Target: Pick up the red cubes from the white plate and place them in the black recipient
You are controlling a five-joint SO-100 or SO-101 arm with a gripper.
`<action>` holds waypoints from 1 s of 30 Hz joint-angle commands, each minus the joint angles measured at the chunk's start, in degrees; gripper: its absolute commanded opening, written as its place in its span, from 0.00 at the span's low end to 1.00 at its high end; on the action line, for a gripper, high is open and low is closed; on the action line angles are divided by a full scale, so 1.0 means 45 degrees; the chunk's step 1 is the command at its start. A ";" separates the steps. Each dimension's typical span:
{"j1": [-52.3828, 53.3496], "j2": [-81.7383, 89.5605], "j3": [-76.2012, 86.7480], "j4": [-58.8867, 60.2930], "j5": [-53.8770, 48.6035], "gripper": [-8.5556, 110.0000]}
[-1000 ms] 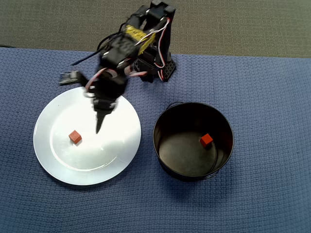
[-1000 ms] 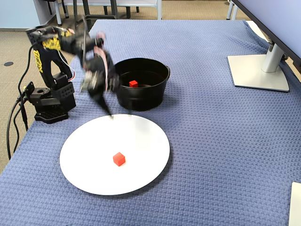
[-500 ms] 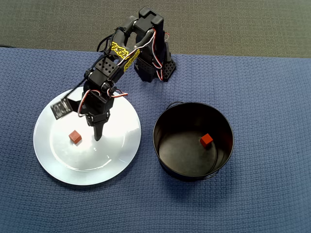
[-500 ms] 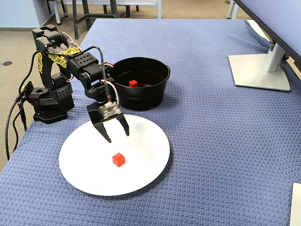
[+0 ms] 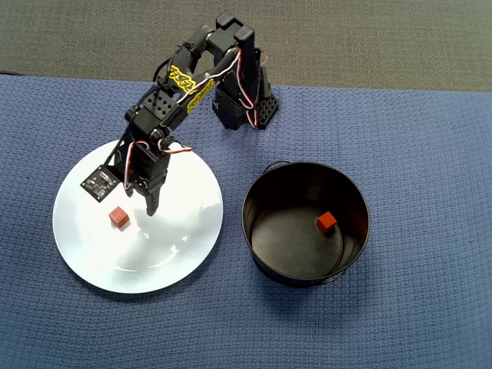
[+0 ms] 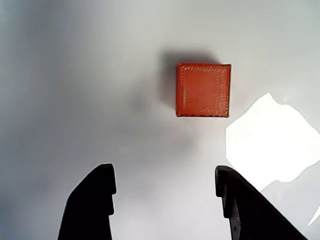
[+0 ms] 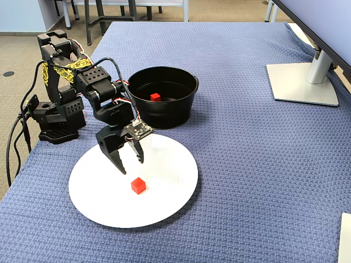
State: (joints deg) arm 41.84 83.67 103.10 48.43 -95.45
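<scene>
Gripper (image 7: 130,165) part open above white plate (image 7: 164,213), red cube (image 7: 138,186) at its 5 o'clock; another cube (image 7: 156,97) in black pot (image 7: 170,112).

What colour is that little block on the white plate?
Red-orange. The cube shows best in the wrist view, against the plate.

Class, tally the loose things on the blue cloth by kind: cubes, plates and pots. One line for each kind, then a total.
Red cubes: 2, one on the plate, one in the pot
White plate: 1
Black pot: 1
Total: 4
</scene>
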 commanded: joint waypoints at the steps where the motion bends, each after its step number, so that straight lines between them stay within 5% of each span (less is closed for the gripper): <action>1: 0.0547 -0.0234 -0.0566 -0.0410 -0.0527 0.22; 30: 0.0801 -0.3047 -0.3437 -0.0977 -0.0762 0.22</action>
State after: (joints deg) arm 46.67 69.61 91.85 44.82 -99.23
